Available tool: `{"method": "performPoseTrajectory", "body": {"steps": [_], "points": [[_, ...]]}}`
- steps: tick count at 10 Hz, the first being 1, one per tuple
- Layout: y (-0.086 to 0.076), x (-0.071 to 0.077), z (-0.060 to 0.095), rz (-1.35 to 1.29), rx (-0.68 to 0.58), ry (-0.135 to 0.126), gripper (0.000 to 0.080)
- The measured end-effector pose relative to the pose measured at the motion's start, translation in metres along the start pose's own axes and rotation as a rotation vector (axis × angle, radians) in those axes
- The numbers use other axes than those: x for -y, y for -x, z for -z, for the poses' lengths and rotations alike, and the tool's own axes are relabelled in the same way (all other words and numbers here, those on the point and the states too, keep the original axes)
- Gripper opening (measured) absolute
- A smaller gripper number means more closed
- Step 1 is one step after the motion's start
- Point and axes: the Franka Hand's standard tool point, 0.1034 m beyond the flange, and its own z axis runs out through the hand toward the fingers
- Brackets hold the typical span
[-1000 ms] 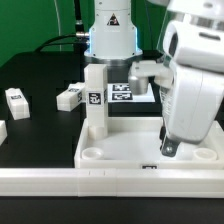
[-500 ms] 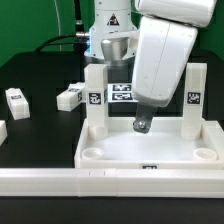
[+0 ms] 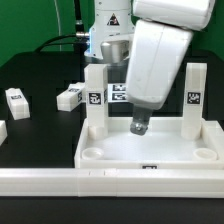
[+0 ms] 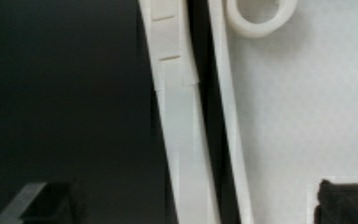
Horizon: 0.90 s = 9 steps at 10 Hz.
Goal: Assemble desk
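The desk's white tray-like tabletop (image 3: 150, 150) lies at the front with round sockets in its corners. Two white tagged legs stand upright in its back corners, one at the exterior view's left (image 3: 95, 100) and one at the right (image 3: 194, 95). My gripper (image 3: 138, 125) hangs between the two legs, just above the tray, touching neither. In the wrist view the tabletop's rim (image 4: 179, 120) and one socket ring (image 4: 261, 15) show below my gripper (image 4: 190, 205). Its dark fingertips (image 4: 348, 200) stand far apart with nothing held between them.
Two loose white legs (image 3: 16, 100) (image 3: 68, 97) lie on the black table at the exterior view's left, and a further white piece (image 3: 2, 130) shows at the left edge. The marker board (image 3: 120, 93) lies behind the tabletop. The arm's base (image 3: 108, 35) stands at the back.
The gripper has opened, let go of the right leg, which now stands alone in its socket, and moved toward the exterior view's left, over the tray's middle.
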Motion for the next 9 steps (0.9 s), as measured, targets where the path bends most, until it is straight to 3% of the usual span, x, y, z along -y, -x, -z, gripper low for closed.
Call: {"method": "performPoseTrajectory", "body": {"steps": [2, 7, 8, 9], "points": [[0.021, 0.004, -0.002, -0.247, 0.029, -0.063, 0.0649], [0.018, 0.004, -0.004, -0.568, 0.037, -0.056, 0.0649], [0.027, 0.003, -0.002, -0.705, 0.018, -0.077, 0.0649], [0.046, 0.001, -0.001, -0.854, 0.0, -0.108, 0.0649]]}}
